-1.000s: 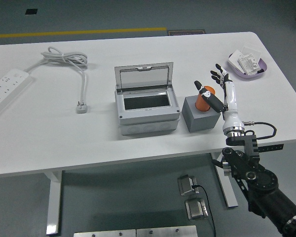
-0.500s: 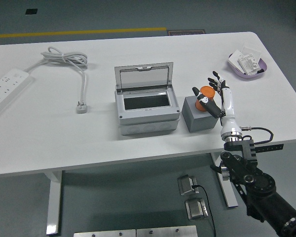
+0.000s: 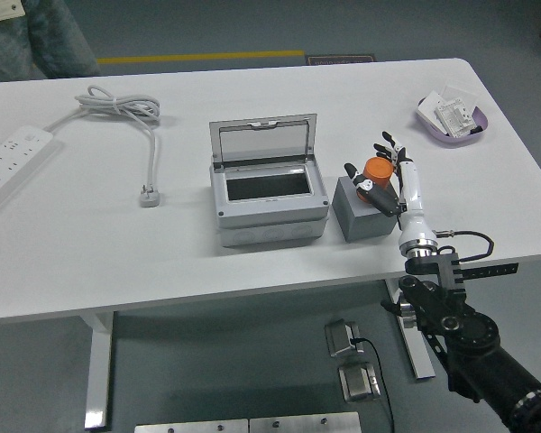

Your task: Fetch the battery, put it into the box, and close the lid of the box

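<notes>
Head view shows my right robot hand point(image 3: 379, 176) with its fingers spread open around the stubby orange cylindrical battery point(image 3: 376, 170), which sits atop the matte grey cube block point(image 3: 361, 215) beside the grey plastic box point(image 3: 269, 200), its clear hinged lid point(image 3: 262, 140) upright on the smooth white bench point(image 3: 117, 262). Since the earlier frame, the hand has slid left and closed in on the battery, and someone's clothing now shows at the top-left corner.

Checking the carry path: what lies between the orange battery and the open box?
In the head view, only the grey block's top and a bare strip of table separate battery from box.

White power strip point(image 3: 11, 162) with coiled cable point(image 3: 126, 113) far left; purple tray point(image 3: 451, 124) far right.
</notes>
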`<state>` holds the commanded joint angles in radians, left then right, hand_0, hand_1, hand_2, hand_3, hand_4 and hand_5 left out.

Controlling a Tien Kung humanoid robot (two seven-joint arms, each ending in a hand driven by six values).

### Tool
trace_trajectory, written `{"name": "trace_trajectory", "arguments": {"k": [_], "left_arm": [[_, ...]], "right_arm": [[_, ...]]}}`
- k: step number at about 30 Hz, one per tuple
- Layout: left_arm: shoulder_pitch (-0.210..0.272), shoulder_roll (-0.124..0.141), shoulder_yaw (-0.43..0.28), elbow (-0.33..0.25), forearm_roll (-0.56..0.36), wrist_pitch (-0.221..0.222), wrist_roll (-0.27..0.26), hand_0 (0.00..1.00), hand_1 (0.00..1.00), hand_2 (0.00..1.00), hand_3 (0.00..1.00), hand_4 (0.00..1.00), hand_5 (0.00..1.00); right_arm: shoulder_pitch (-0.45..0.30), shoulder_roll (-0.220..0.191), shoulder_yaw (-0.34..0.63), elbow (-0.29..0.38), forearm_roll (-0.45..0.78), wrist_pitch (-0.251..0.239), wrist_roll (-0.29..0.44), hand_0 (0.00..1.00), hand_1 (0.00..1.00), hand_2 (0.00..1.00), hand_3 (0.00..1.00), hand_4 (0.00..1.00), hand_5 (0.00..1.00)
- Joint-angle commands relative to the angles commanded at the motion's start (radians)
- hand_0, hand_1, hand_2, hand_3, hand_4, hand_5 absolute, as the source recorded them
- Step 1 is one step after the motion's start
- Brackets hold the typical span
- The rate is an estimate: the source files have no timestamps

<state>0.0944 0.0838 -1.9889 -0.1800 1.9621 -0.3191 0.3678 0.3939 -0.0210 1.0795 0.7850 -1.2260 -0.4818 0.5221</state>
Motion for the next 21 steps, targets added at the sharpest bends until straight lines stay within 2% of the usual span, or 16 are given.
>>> {"name": "trace_trajectory", "arguments": {"k": [13,14,20,21], "left_arm": [[-0.006,0.001,-0.01,0.0,0.018,-0.003,-0.005,0.741,0.8,0.833,0.938,0.953,0.721],[-0.006,0.0,-0.01,0.0,0.018,-0.003,-0.005,0.738,0.8,0.833,0.935,0.953,0.721],[-0.008,0.0,-0.012,0.0,0.021,-0.002,-0.008,0.738,0.8,0.833,0.935,0.953,0.721],[-0.008,0.0,-0.012,0.0,0.021,-0.002,-0.008,0.728,0.8,0.832,0.932,0.952,0.721]], "right_arm": [[0.002,0.001,-0.014,-0.024,0.014,0.004,-0.009,0.798,0.828,0.83,0.923,0.881,0.312],[0.002,0.001,-0.016,-0.025,0.015,0.004,-0.009,0.788,0.826,0.824,0.912,0.824,0.259],[0.002,0.001,-0.02,-0.027,0.018,0.004,-0.012,0.788,0.826,0.824,0.912,0.824,0.259],[0.002,0.001,-0.02,-0.026,0.017,0.003,-0.013,0.786,0.825,0.82,0.904,0.789,0.225]]}}
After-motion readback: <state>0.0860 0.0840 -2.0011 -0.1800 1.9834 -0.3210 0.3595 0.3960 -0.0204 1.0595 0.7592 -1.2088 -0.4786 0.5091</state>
